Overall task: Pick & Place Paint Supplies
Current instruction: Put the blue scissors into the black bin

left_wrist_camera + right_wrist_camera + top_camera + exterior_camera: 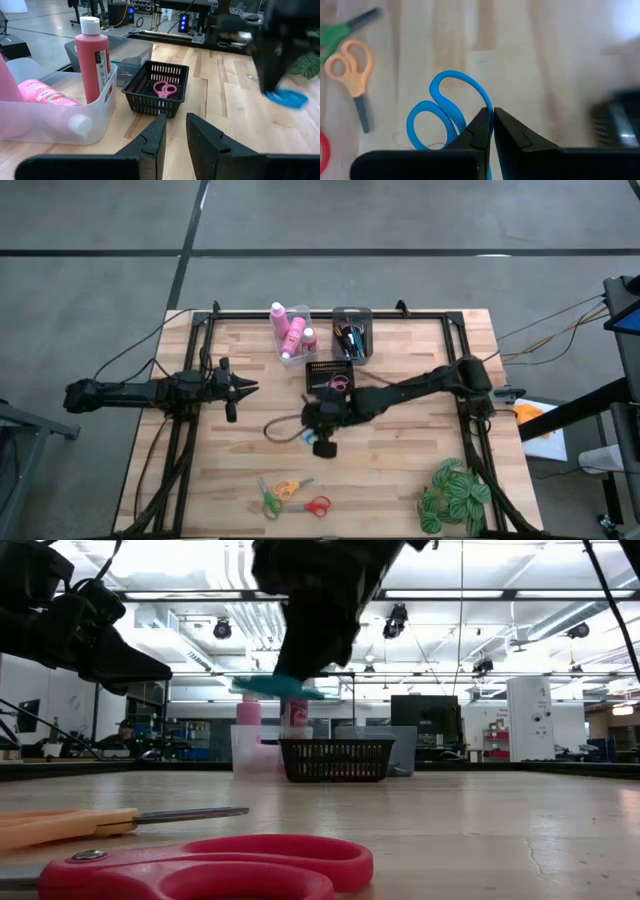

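The high view looks straight down from well above, taking in the whole table point(400, 450). The low view sits at tabletop level, close behind the red scissors point(200, 865) at the frame's bottom, facing level across to the black basket point(335, 760) at centre. That basket point(155, 92) also appears in the left wrist view, which looks forward along the table. The right wrist view points down, close to the wood.

**Even overhead light, blur up close**

Lit evenly from above, soft shadows on the worktop point(400, 450). Bright ceiling strips point(470, 594) glaring in the low view, silhouetting the right gripper point(300, 680). Red scissors point(220, 865) soft, out of focus up front. Motion-smeared blue scissors point(286, 97) in the left wrist view; hazy far edge in the right wrist view.
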